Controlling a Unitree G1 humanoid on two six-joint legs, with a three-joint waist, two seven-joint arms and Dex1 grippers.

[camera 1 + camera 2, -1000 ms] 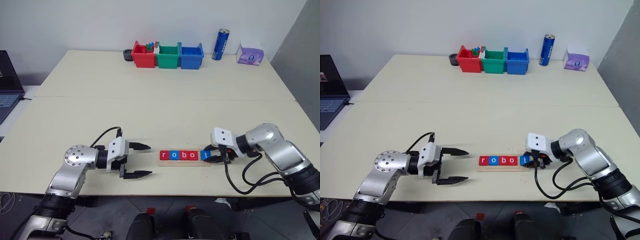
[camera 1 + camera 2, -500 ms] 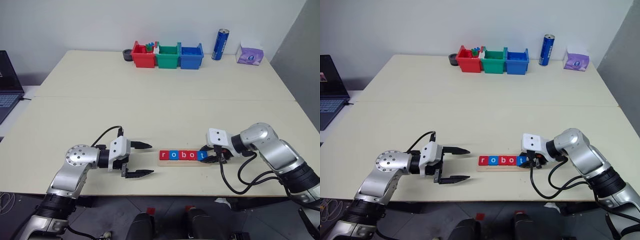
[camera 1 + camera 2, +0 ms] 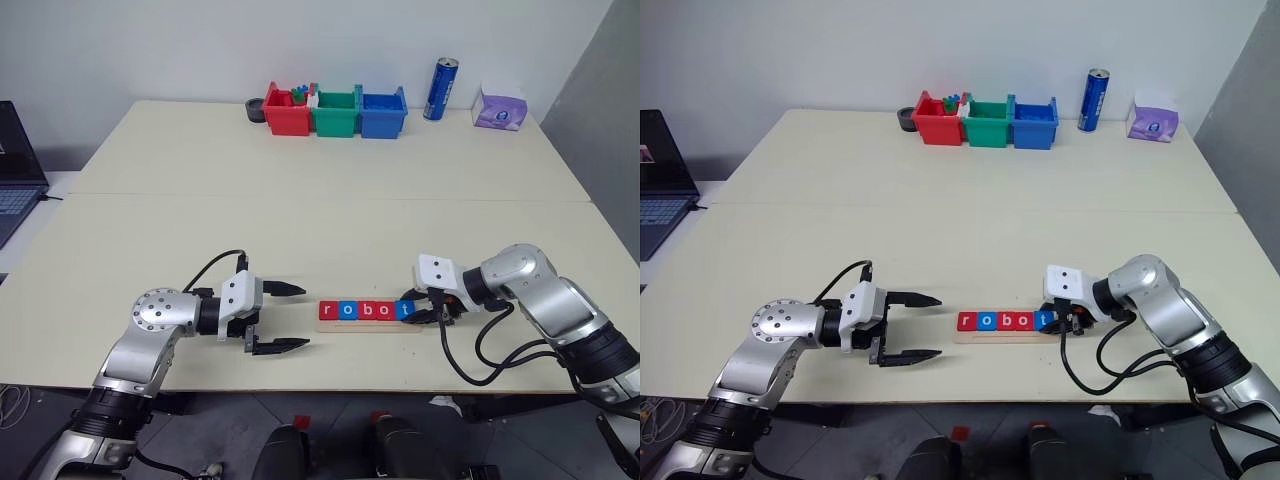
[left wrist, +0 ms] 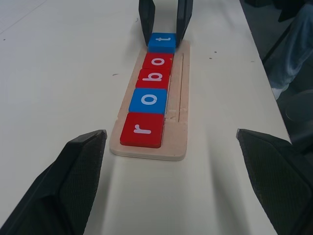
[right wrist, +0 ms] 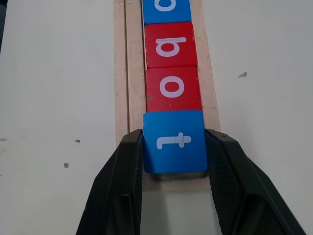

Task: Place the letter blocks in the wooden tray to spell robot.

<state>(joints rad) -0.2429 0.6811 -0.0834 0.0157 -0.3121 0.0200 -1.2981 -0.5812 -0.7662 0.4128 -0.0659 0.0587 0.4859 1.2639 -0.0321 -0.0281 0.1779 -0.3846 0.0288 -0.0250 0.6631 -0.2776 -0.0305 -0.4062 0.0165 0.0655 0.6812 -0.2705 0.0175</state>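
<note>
Right claw grasping blue t block, wrist view shows; left claw released, clear of wooden tray.

Bright even indoor light, soft faint shadows under both arms on the surface, no glare, head views sharp, left tool fingers blurred close to the lens

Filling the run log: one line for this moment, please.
tray: r-o-b-o-t in row | right gripper: shut on t block | left gripper: open, beside tray
</note>
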